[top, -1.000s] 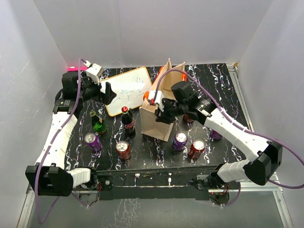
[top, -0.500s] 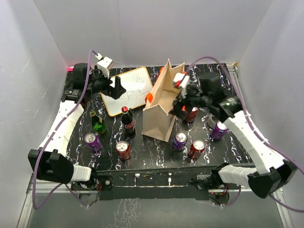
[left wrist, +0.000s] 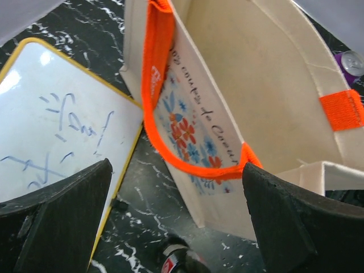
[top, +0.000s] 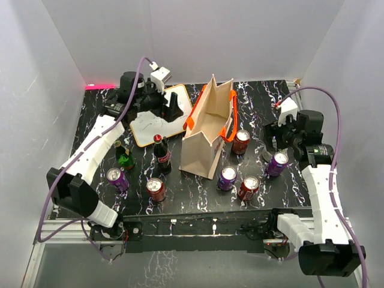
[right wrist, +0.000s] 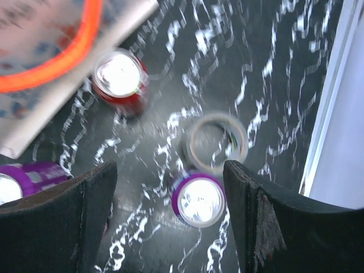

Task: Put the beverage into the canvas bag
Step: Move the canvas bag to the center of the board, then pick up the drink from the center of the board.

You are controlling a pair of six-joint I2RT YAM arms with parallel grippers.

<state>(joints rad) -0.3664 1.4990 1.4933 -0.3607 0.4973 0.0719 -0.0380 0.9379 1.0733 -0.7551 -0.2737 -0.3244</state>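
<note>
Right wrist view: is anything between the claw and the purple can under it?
Nothing visible. The open right claw is over the purple can with nothing between; a tape roll sits right beside the can, not over it.

The only writing that can be made out is on the outer face of the canvas bag, seen from the left wrist: one line of dark cursive script running beside the orange handle, its ending seeming to read "de Coeur" – the words before it are too slanted to read with certainty. The whiteboard carries loose blue pen strokes that form no legible letters or numbers. In the top view the dark bottle has a red label, too small to read. The red can and the purple can show only blurred silver tops – no brand is readable.
</note>
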